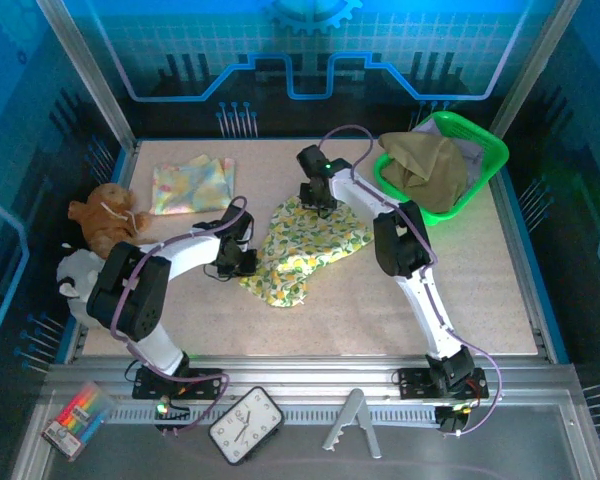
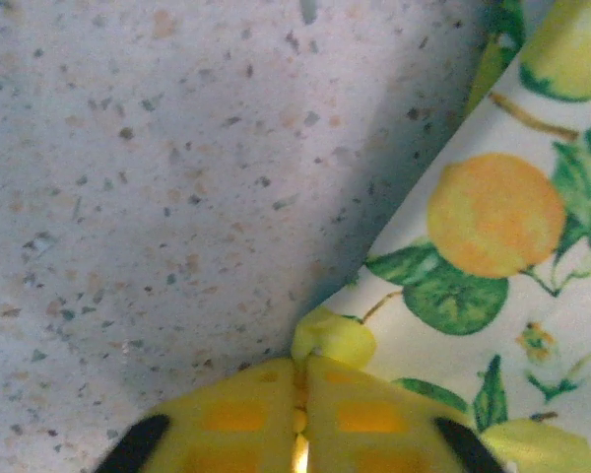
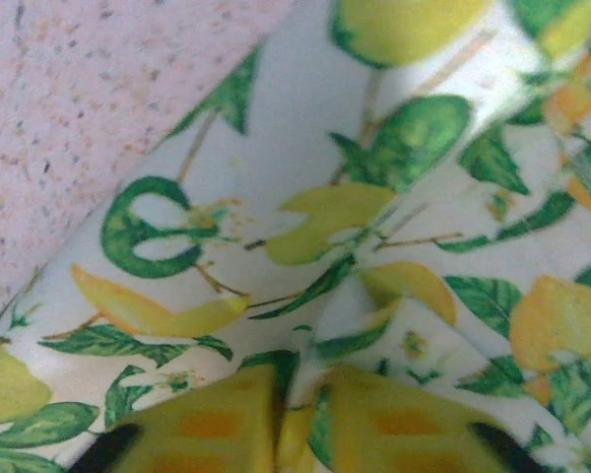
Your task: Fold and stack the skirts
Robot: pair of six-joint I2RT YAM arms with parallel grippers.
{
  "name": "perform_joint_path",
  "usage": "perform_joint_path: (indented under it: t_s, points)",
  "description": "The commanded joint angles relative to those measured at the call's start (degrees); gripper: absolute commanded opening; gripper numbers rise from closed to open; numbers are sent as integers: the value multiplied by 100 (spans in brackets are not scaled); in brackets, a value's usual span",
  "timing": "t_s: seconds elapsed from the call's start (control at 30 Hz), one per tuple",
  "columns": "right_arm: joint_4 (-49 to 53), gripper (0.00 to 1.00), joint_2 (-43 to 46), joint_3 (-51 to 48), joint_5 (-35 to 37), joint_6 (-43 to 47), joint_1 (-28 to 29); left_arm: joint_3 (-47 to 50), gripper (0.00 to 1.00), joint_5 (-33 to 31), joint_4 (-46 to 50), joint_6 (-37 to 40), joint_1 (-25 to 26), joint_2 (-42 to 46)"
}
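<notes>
Lemon-print skirt [image 1: 310, 245] lying rumpled at the middle of the table [image 1: 460, 290], left gripper [image 2: 300, 370] pinched shut on its left edge, right gripper [image 3: 297, 386] closing on a fold at its far edge; olive skirt [image 1: 425, 165] heaped in the basket [image 1: 492, 152] far right, folded pastel cloth [image 1: 190, 185] far left.

The lemon-print skirt [image 1: 305, 245] is soft matt cloth, table [image 1: 460, 290] speckled matt, basket [image 1: 475, 190] glossy plastic.

Robot lab cell — aluminium frame [image 1: 88, 70], blue backdrop [image 1: 180, 45]
</notes>
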State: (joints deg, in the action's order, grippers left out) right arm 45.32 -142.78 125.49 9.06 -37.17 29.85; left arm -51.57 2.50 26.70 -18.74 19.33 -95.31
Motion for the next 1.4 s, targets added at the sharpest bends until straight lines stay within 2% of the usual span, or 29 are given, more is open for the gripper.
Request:
perform_joint_path:
  t_s: [0.0,0.13,0.33,0.47,0.63,0.77,1.03,1.2,1.37]
  points:
    - [-75,9,876,-448,529,212,89,169,0,915,-856,-149,176,-62]
    - [-373,0,2004,-1284,778,329,83,54,0,418,-626,-327,175,732]
    - [-1051,0,3733,-2632,846,66,56,-551,0,-610,66,-416,183,2095]
    - [-1756,0,4914,-3403,887,-186,49,-1606,0,-714,887,-407,189,2451]
    - [-2557,0,6086,-3881,819,-168,35,-3245,0,-679,1766,-73,312,2429]
    - [-3139,0,6880,-4060,828,78,17,-4392,0,-872,1953,344,611,2420]
    - [-3691,0,7882,-4151,808,511,-97,-5964,0,-1168,2541,860,677,2376]
    - [-3827,0,8133,-4293,959,622,-241,-5866,0,-1304,2249,1031,677,2429]
    - [-3899,0,7923,-4354,910,456,-628,-5681,0,-1606,1993,1184,597,2136]
